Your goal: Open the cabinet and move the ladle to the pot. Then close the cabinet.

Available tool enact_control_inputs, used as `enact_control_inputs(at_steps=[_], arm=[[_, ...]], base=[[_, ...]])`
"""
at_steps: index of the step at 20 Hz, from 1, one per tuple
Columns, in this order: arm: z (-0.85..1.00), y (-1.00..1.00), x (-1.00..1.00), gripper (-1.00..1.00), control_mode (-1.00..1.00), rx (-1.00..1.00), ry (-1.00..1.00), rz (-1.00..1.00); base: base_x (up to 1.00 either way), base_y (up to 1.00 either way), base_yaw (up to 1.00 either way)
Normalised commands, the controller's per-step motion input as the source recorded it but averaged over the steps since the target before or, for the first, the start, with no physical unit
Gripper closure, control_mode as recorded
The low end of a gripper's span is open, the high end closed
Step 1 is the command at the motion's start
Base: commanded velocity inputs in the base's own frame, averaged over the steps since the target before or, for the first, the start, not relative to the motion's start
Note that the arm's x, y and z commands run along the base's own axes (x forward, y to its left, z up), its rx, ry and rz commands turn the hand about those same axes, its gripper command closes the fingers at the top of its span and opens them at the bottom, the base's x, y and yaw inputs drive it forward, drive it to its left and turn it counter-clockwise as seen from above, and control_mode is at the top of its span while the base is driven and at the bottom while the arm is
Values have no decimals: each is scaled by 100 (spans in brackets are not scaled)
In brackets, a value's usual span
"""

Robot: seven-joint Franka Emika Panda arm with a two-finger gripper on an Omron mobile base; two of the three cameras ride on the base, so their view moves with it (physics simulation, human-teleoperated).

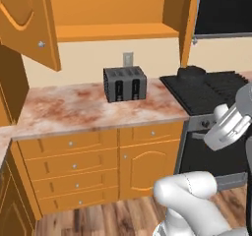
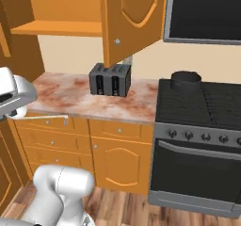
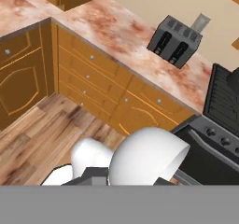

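Standing upright on stove point(image 2: 221, 108): pot point(image 2: 185, 81)

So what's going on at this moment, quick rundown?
Claw shut on the ladle. Cabinet doors open, shelf looks bare. Pot on the stove. Toaster on the counter, off to the side.

Base views flank toaster point(image 1: 125, 83), hand view overlooks counter point(image 3: 116, 27)

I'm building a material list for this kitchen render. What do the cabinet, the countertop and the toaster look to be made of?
The cabinet looks like matte orange wood, plainly coloured, with a silver knob. The countertop looks like polished stone, mottled pink and cream. The toaster looks like dark brushed metal, though painted plastic is possible.
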Motion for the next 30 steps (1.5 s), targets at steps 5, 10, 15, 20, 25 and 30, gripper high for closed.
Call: enact_control_inputs(at_steps=[5, 10, 15, 20, 25, 30], arm=[[0, 0, 0, 100, 100, 0, 0, 0], [0, 0, 0, 100, 100, 0, 0, 0], [0, 0, 0, 100, 100, 0, 0, 0], [0, 0, 0, 100, 100, 0, 0, 0], [0, 0, 0, 100, 100, 0, 0, 0], [0, 0, 0, 100, 100, 0, 0, 0]], base=[[-2, -100, -4], [1, -100, -3], [30, -98, -2], [69, -65, 0], [83, -9, 0], [77, 0, 0]])
